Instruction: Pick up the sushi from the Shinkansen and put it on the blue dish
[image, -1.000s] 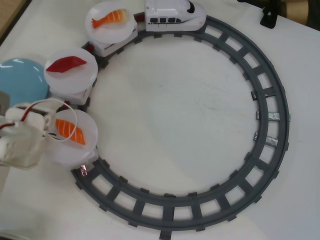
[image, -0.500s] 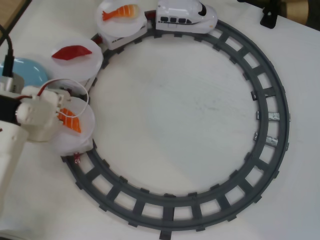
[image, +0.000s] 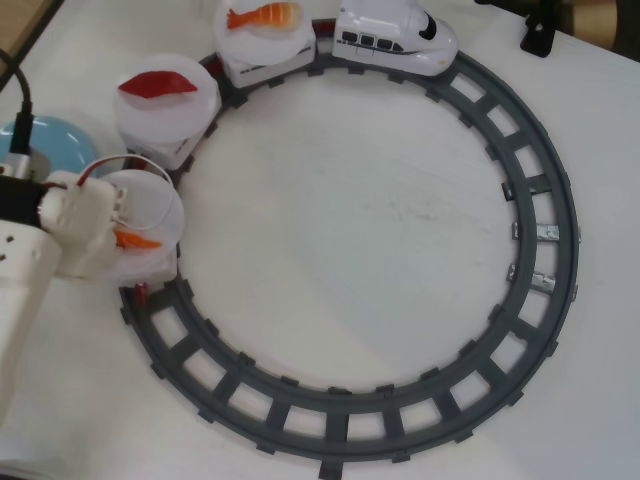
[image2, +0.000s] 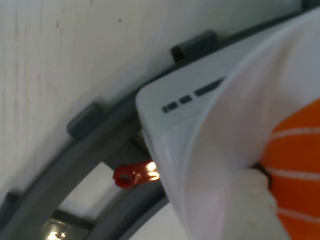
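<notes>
Where the wrist view sits closest, the sushi (image2: 295, 165) fills the lower right corner as an orange piece with thin white stripes, lying on a white plate (image2: 235, 125) whose rim sweeps across the frame. One white claw finger (image2: 250, 200) shows at the bottom edge, just beside the orange piece; whether the claw is apart or clamped cannot be told. Under the plate is the white car (image2: 170, 115) with small dark windows, a red coupling hook (image2: 131, 175) behind it, and the grey track (image2: 90, 145) on the white tabletop (image2: 60, 60).

From overhead, the claw (image: 128, 232) reaches in from the left edge over that rear plate at centre left, where the sushi (image: 138, 240) shows as an orange sliver. At the left edge, just above the arm (image: 40, 260), lies the blue dish (image: 45, 140), partly hidden. Further up the ring, a dark red piece (image: 158, 83) rests on the next plate, then an orange-white shrimp (image: 265, 16) on another. At top centre stands the Shinkansen (image: 395, 38), nose pointing right.
</notes>
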